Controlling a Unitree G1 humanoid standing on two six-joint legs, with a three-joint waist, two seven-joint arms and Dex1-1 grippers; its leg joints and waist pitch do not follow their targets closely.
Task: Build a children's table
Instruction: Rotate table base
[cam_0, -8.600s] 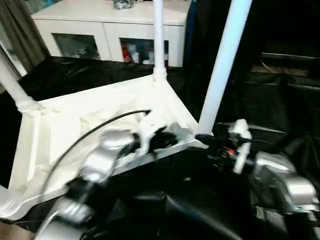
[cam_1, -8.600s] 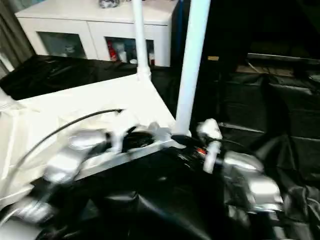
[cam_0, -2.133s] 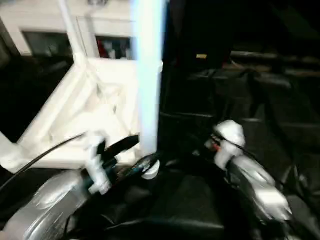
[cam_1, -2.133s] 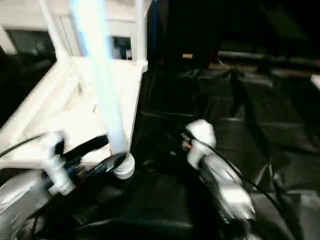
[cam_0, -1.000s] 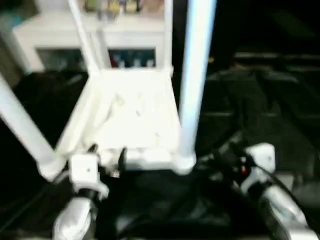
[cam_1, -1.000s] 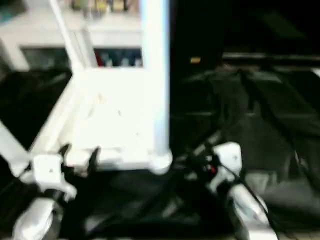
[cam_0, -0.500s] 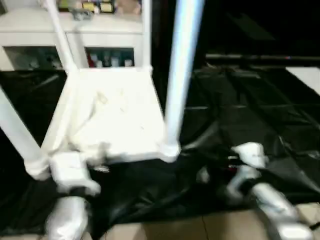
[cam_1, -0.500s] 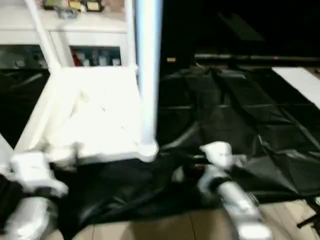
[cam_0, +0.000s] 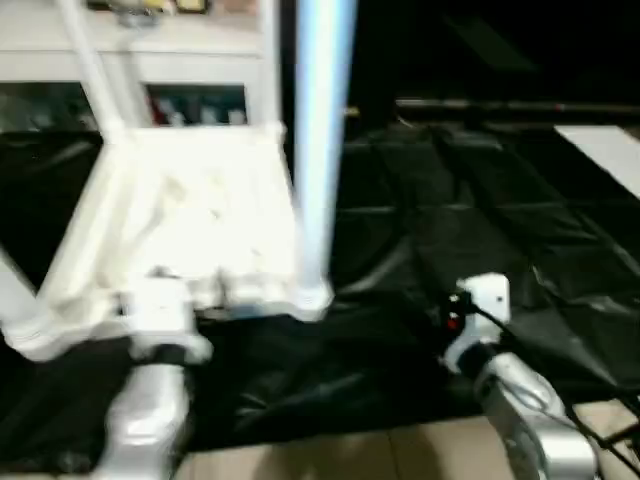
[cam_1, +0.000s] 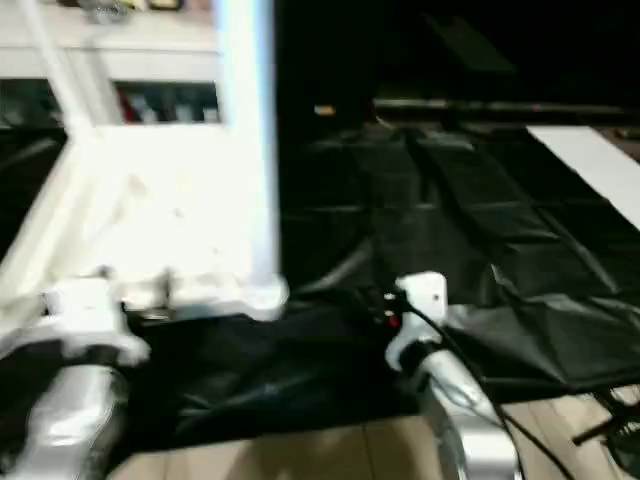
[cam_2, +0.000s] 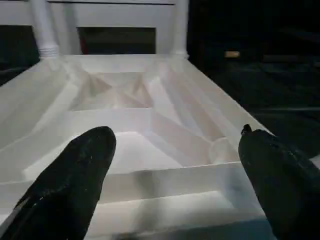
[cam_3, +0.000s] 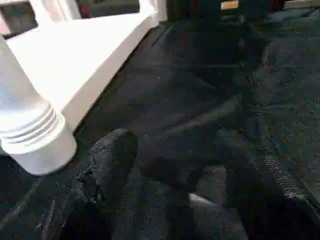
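Fingers (cam_2: 75, 175) of the left gripper (cam_2: 175, 170) are spread wide with nothing held between them, and just beyond their tips the near rim of the children's table (cam_2: 125, 115) is seen, lying upside down with its ribbed underside facing up. The right gripper (cam_3: 185, 170) is also seen parted and empty, hovering over black sheeting (cam_3: 200, 100); just beside one of its fingers (cam_3: 107, 160) a ringed leg base (cam_3: 30, 135) is planted in the table's near corner socket, and this leg (cam_0: 320, 150) is seen rising straight up between the two grippers in the head views. Two more legs are fitted at the far corners, and another at the near corner outside the left gripper. To the outer side of the right gripper open sheeting is spread, well clear of the table. Beyond the table a white glass-door cabinet (cam_0: 190, 70) is set, and a strip of pale floor (cam_0: 330, 450) is shown at the sheeting's near edge.
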